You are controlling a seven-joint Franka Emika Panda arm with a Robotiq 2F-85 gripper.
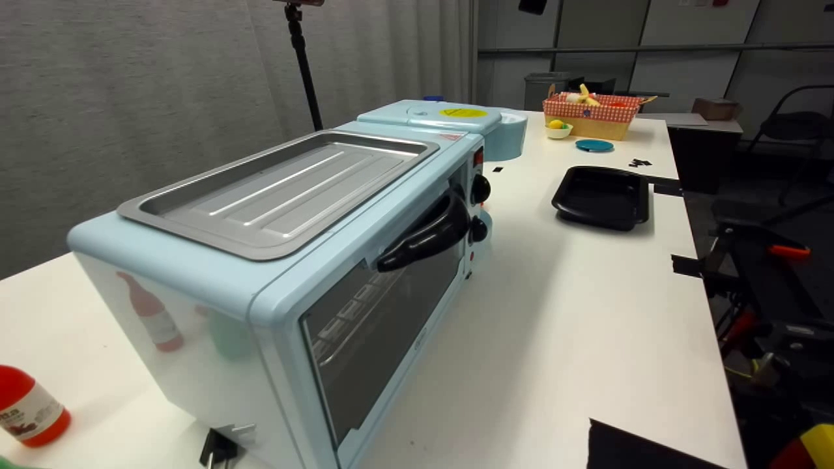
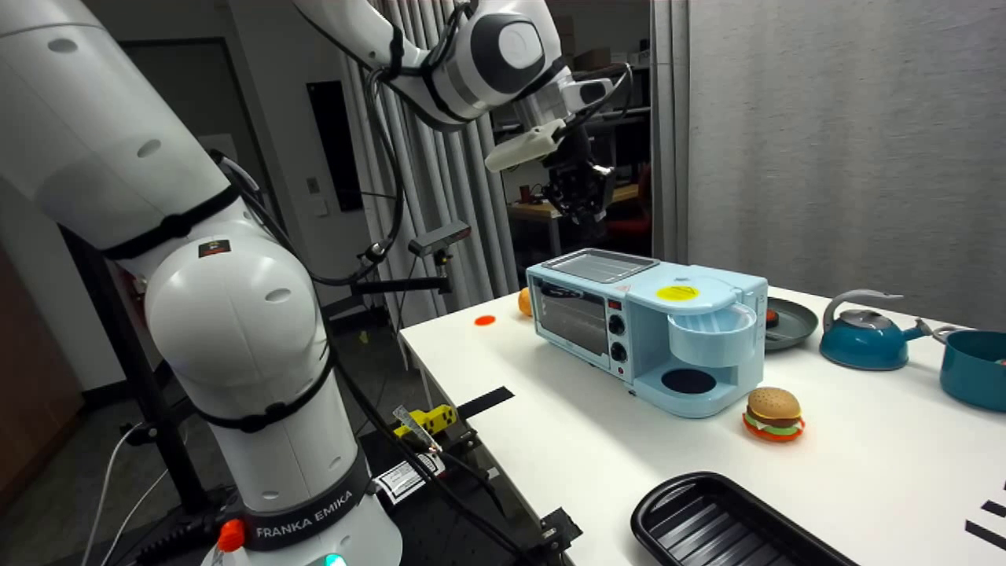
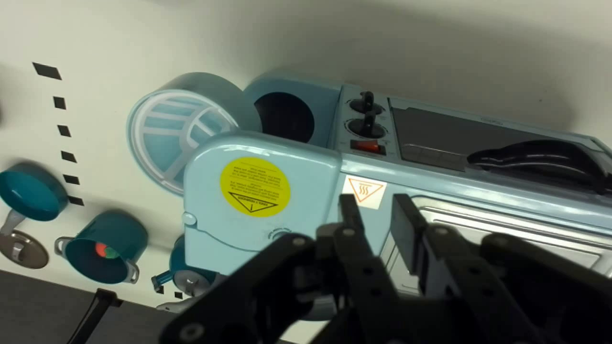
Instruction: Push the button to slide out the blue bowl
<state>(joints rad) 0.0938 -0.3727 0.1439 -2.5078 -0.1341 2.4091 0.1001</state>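
Observation:
A light blue breakfast machine (image 2: 578, 322) stands on the white table; it also shows in an exterior view (image 1: 280, 286). Its round blue bowl (image 3: 165, 138) juts out from under the lid (image 3: 306, 186) in the wrist view, and also shows in both exterior views (image 1: 511, 140) (image 2: 711, 342). A small round knob (image 3: 189, 219) sits at the lid's edge. A red rocker switch (image 3: 367, 146) is on the front panel above two black dials. My gripper (image 3: 375, 205) is open and empty, high above the machine's top in an exterior view (image 2: 585, 212). It touches nothing.
A black oven handle (image 1: 430, 238) sticks out in front. A black tray (image 1: 603, 198), toy burger (image 2: 774, 413), teal kettle (image 2: 868, 342) and teal pot (image 3: 107, 243) stand around the machine. A red bottle (image 1: 32, 407) stands by its other end.

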